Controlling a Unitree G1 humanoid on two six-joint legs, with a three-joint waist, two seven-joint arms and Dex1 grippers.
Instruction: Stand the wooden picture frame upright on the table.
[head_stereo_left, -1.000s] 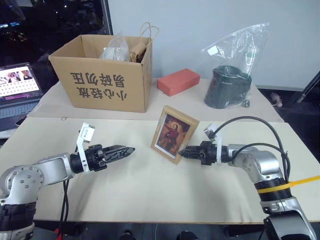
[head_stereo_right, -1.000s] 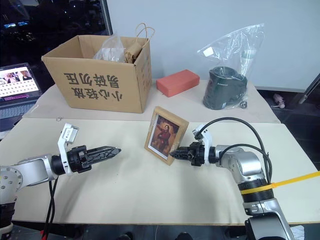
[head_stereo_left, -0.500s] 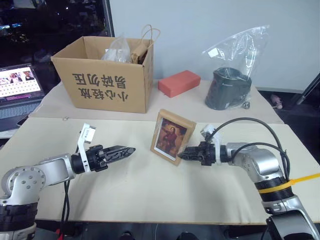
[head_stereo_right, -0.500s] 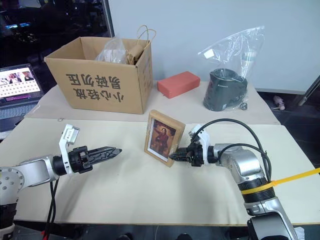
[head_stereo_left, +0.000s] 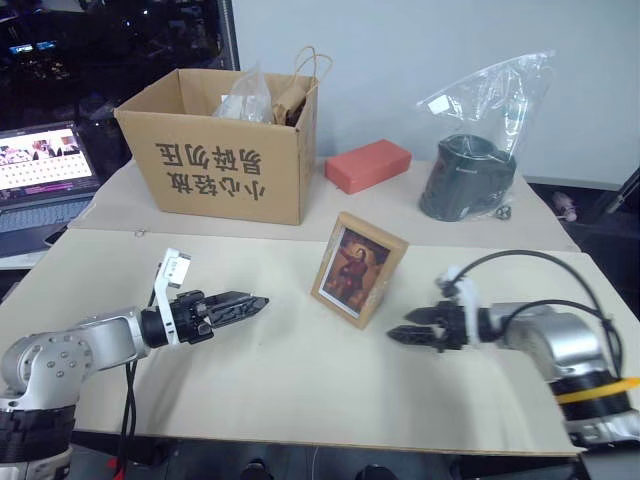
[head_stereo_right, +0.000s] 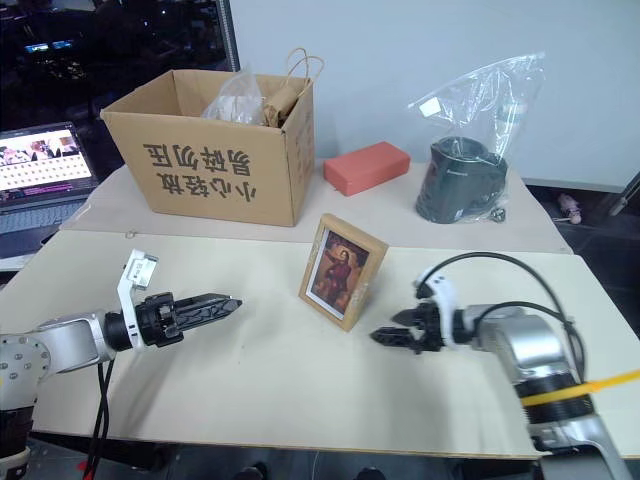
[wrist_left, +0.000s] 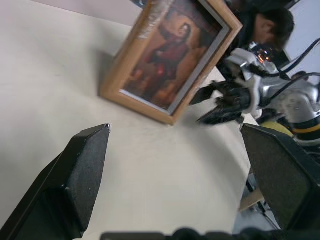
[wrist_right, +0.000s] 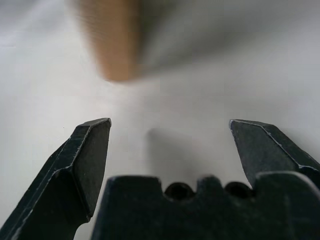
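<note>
Across the pale beige table (head_stereo_left: 300, 385) the nearer half lies mostly bare, giving both arms open room up to the front edge, while the far half is crowded: a cardboard box (head_stereo_left: 220, 165) printed with dark characters and stuffed with plastic and a paper bag sits far left, a black pot-like container (head_stereo_left: 467, 178) inside a clear plastic bag stands far right, and a red brick-shaped block (head_stereo_left: 368, 165) lies between them. Off the table's left side an open laptop (head_stereo_left: 45, 180) is cut off by the picture's edge. Near the table's middle the wooden picture frame (head_stereo_left: 359, 269) stands upright, its reddish-brown portrait facing the robot, nothing touching it. Apart from it on the left, the left gripper (head_stereo_left: 252, 302) hovers with fingers spread wide and empty. On the right, the right gripper (head_stereo_left: 397, 335) sits near the frame's lower corner, its fingers (wrist_right: 85, 155) wide apart and holding nothing; in its wrist view the frame's edge is blurred.
</note>
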